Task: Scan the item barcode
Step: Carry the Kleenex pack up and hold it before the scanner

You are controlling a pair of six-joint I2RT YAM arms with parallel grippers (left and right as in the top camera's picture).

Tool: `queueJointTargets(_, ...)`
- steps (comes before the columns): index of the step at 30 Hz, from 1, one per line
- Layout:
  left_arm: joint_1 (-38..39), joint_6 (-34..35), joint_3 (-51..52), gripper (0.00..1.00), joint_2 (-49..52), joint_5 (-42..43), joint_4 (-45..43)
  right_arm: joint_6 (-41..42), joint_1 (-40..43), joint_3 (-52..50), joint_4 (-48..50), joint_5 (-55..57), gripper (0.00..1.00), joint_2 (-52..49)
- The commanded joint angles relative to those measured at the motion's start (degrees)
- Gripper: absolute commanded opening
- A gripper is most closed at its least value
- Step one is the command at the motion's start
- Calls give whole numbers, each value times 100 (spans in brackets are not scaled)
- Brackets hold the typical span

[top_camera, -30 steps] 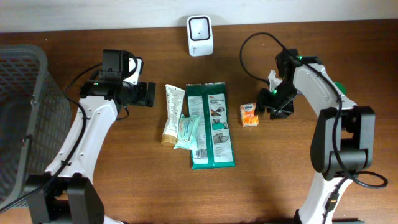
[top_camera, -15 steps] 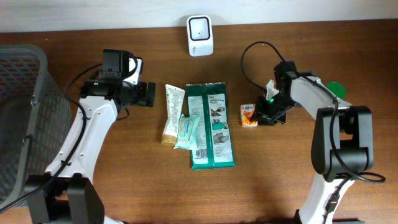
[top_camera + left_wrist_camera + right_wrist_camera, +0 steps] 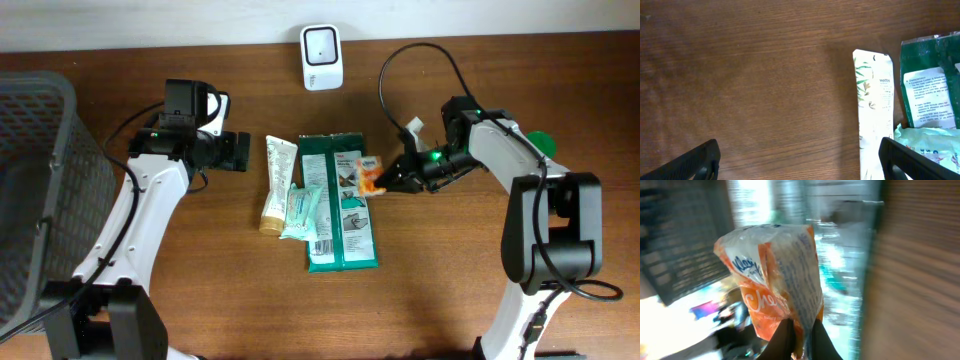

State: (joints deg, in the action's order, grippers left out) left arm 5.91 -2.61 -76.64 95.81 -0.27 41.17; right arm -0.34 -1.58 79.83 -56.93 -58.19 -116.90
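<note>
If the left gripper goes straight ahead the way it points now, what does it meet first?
Probably the cream tube, near its flat end, just ahead of the left gripper; how high the open jaws hang above the table is unclear.

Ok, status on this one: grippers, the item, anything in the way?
Left gripper open, empty. Right gripper shut on orange tissue pack, at edge of green wipes pack. Way to white scanner looks open.

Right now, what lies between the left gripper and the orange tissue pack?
In the overhead view, the cream tube and the green packet lie between the open left gripper and the orange tissue pack.
</note>
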Motion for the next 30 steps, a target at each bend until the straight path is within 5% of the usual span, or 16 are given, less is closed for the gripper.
queueJointTargets(1,-7,-70,-61,99,-26,2,7,-872,-28,120,-31,-1794,4,216)
queueJointTargets(6,-9,-70,-61,99,-26,2,7,-1447,-28,118,20,-3016,4,216)
queueJointTargets(18,-9,-70,-61,99,-26,2,7,-1257,-26,125,15,-3075,4,216)
queueJointTargets(30,-7,-70,-61,99,-26,2,7,581,-28,1084,9,-3075,4,234)
